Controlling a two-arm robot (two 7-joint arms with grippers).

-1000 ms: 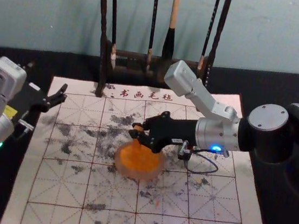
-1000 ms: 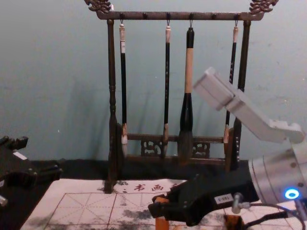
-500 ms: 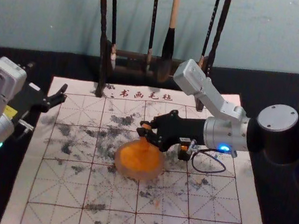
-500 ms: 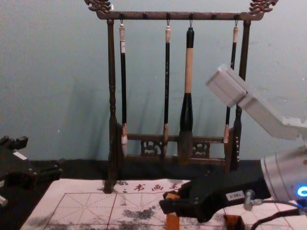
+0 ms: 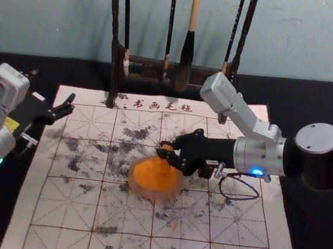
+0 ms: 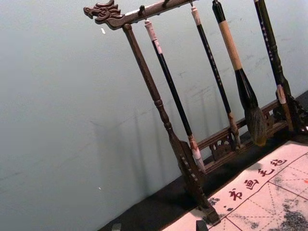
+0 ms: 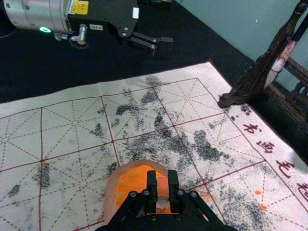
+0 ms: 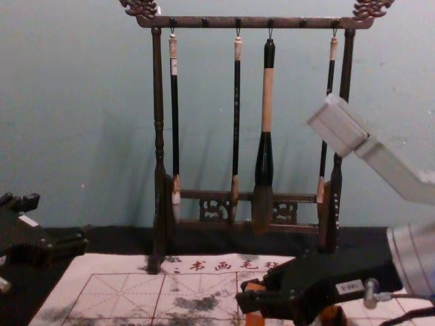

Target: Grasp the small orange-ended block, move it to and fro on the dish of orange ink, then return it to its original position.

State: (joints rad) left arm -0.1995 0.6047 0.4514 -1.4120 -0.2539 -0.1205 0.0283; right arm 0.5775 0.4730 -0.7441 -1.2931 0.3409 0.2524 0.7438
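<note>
The right end effector [image 5: 164, 149] has the orange block [image 5: 167, 147] clamped between its two tips. It is over the far part of the dish [image 5: 152, 194], toward the robot's right. In the head view it has slid a bit more to the robot's right since a second ago, and the block has gone along with it. The chest view shows the same slide, with the block standing up in the grip, and the silver part of the arm has moved that way too. The block's low end is at the orange ink [image 5: 153, 176], but I cannot tell if it touches. The dish has stayed in the same spot on the white mat [image 5: 65, 209].

A little dark box [image 8: 333, 315] sits near the dish, to the robot's right, partly hidden by the right arm.

The left end effector [image 5: 53, 89] is parked by the mat's far left corner, its tips apart, and it has not moved. The brushes [image 8: 268, 102] hang from the dark rack [image 8: 158, 136] at the back of the black desk [image 5: 16, 63], just as before.
</note>
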